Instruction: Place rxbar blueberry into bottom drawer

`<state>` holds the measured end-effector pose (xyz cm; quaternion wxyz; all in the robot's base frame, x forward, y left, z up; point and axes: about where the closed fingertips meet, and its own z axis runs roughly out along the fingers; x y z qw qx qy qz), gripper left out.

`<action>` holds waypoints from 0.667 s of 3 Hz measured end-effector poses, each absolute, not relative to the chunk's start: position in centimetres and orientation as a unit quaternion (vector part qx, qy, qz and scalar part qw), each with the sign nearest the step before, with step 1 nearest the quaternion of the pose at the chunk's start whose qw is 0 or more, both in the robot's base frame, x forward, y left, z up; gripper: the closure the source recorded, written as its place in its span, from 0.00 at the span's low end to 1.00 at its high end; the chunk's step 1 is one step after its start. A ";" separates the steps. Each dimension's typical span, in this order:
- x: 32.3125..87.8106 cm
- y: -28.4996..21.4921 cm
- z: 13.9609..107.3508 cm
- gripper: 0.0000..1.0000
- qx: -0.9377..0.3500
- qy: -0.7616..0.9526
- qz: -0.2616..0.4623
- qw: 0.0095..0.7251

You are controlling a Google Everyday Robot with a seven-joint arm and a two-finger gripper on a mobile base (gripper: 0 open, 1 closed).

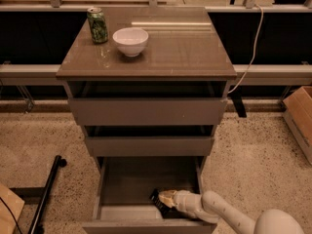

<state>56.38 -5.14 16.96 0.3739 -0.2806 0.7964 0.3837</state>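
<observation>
The bottom drawer (122,184) of the grey-brown cabinet is pulled out, and its bare grey inside shows. My gripper (165,198) reaches into it from the lower right, low at the drawer's front right part. The rxbar blueberry (157,202), a dark flat wrapper, sits tilted right at the gripper's tip, partly covered by it, just above or on the drawer floor. I cannot tell whether it rests on the floor.
A green can (98,25) and a white bowl (130,41) stand on the cabinet top (180,52). The two upper drawers (148,111) are slightly open. A cardboard box (300,116) is at the right and a black pole (46,194) lies at the left on the floor.
</observation>
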 end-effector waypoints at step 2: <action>56.3 -4.7 16.9 0.00 -0.282 0.795 0.386 0.373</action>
